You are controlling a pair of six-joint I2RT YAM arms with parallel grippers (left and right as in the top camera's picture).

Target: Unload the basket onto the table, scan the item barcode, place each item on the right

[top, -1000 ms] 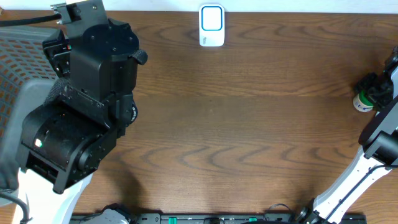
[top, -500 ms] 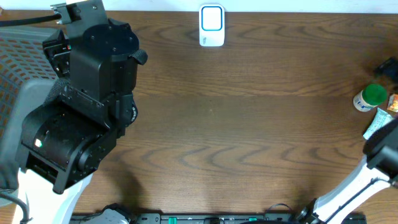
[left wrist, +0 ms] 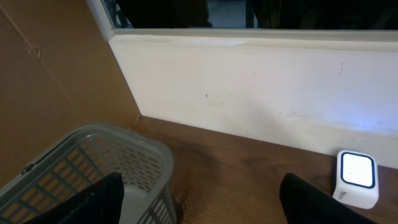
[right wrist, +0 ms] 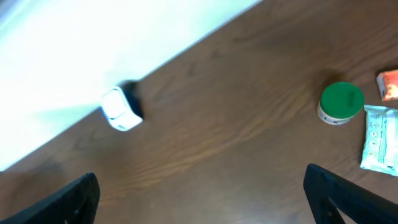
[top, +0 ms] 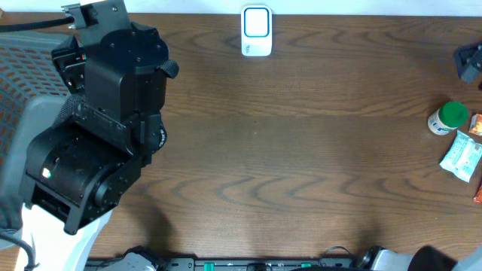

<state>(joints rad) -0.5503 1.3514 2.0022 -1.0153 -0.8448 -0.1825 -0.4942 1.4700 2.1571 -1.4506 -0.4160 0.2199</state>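
Bottle (top: 450, 117): white body, green cap, cap up. Loc: far right of bench (top: 301, 150), well apart from both tools, nothing gripping it. Also seen in right wrist view.

Orange pack (top: 476, 123): small, just beside bottle on its right in overhead view, partly cut by frame edge. Touching or not: cannot tell.

Packet (top: 461, 158): white w/ teal print, flat, lying askew. Near bottle on robot's side of it, not touching it.

Red item (top: 479, 193): sliver at frame edge, kind unclear.

Scanner (top: 256, 31): white box, lit blue-white face. Back-centre of bench, by the wall (left wrist: 249, 93), well apart from bottle.

Basket (top: 22, 83): grey mesh, back-left of bench, beside left arm. Inside mostly hidden.

Left arm (top: 105, 135): black, bulky, over left part of bench.

Left tool (left wrist: 200, 190): released, fingers (left wrist: 93, 205) wide apart, nothing betw. them. Faces wall, basket to its left & scanner to its right.

Right tool (right wrist: 202, 193): released, fingers (right wrist: 339, 196) spread wide, empty. Above bench, looking down on scanner, bottle, packet & orange pack.

Cardboard (left wrist: 50, 74): brown sheet, left of wall in left wrist view.
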